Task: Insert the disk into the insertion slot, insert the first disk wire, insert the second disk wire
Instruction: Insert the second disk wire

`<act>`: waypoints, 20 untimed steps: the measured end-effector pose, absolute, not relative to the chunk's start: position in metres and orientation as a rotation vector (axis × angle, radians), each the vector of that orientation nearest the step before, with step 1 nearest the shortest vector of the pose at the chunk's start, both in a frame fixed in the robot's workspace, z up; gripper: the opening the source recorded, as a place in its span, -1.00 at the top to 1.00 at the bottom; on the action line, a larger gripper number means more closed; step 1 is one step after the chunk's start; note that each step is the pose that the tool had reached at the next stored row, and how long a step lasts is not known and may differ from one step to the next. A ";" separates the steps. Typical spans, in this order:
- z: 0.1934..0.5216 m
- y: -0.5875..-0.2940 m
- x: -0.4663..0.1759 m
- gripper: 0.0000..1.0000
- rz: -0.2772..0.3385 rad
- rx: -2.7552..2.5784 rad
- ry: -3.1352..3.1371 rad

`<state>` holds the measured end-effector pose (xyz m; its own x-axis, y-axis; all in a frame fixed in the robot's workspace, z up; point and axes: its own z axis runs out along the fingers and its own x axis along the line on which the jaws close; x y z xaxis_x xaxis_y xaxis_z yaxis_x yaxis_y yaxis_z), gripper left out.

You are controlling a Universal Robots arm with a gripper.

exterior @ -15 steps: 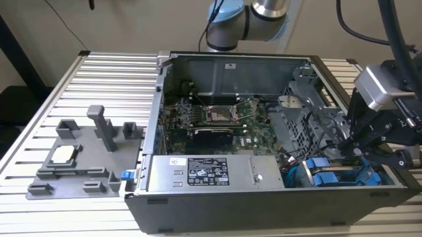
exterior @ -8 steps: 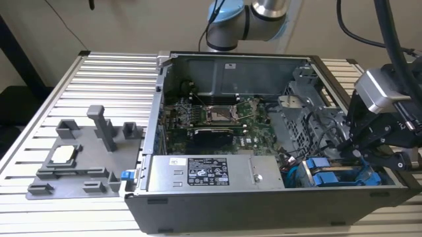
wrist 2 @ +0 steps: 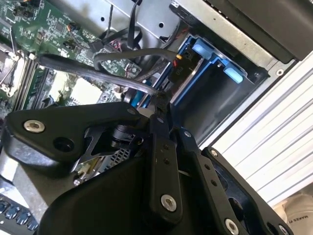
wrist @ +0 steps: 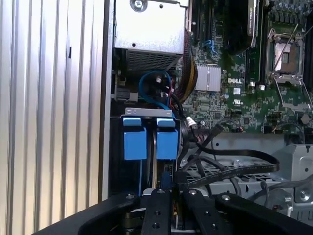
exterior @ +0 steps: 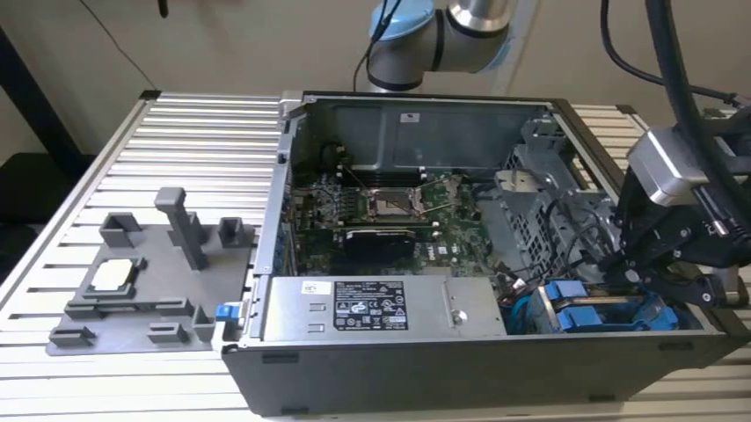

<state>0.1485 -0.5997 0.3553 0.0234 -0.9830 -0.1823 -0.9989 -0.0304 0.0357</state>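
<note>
Left of the open computer case (exterior: pixel 281 264), a grey fixture tray (exterior: pixel 129 290) is lying on the slatted table (exterior: pixel 70 176). Inside the case, the disk's blue carrier (exterior: pixel 599 315) is sitting in the bay beside the power supply (exterior: pixel 375 308), its long axis running into the bay. The gripper (exterior: pixel 643 272) is hovering above it, fingers (wrist 2: pixel 159 110) pinching a black wire (wrist 2: pixel 98 68).

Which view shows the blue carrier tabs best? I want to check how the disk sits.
The first wrist view: both blue carrier tabs face the camera, side by side. The exterior view shows them small, beside the tool. The second wrist view catches them obliquely.
</note>
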 end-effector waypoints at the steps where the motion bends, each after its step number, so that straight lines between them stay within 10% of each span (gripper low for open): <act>1: 0.355 -0.600 0.149 0.68 0.238 -2.167 2.117; 20: 0.346 -0.599 0.148 0.68 0.243 -2.131 2.142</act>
<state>0.1485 -0.5987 0.3458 -0.0084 -0.9817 -0.1904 -0.9994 0.0016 0.0356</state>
